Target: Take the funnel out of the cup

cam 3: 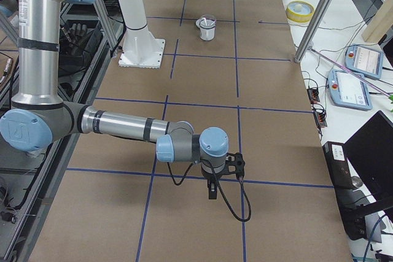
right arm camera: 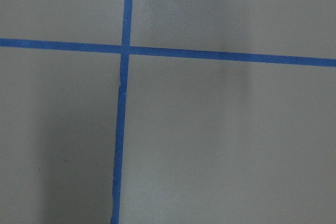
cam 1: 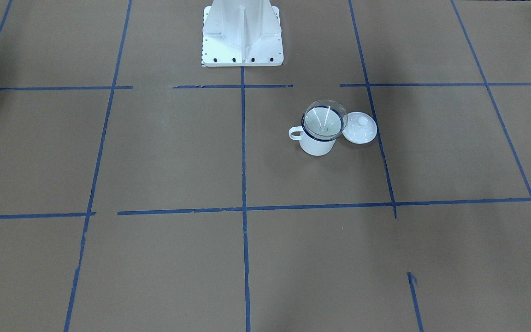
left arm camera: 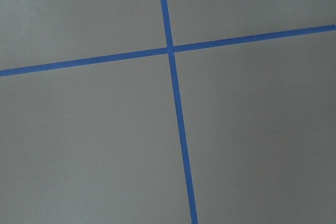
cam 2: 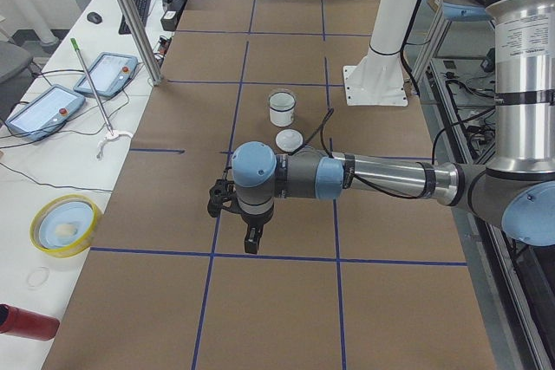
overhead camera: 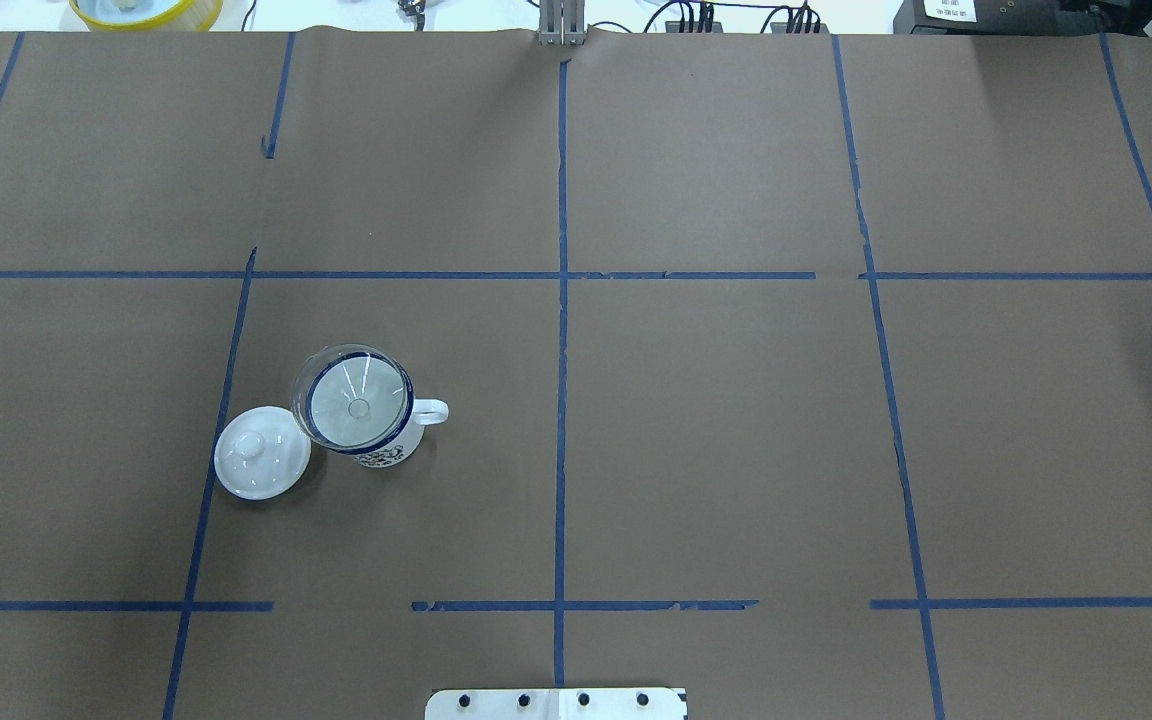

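Observation:
The white enamel cup (overhead camera: 388, 448) with a dark blue rim stands left of the table's middle in the overhead view, handle pointing toward the centre line. The clear funnel (overhead camera: 356, 400) sits in its mouth, spout down. Both show in the front view, cup (cam 1: 317, 145) and funnel (cam 1: 324, 121), and small in the left view (cam 2: 282, 108) and the right view (cam 3: 207, 27). My left gripper (cam 2: 249, 245) hangs over bare table far from the cup, and so does my right gripper (cam 3: 212, 192). Both show only in the side views, so I cannot tell whether they are open or shut.
A round white knobbed lid (overhead camera: 261, 465) lies flat beside the cup, on the side away from its handle. The white robot pedestal (cam 1: 242, 37) stands at the table's robot side. A yellow-rimmed bowl (cam 2: 62, 224), a red bottle (cam 2: 26, 322) and teach pendants lie on the side bench.

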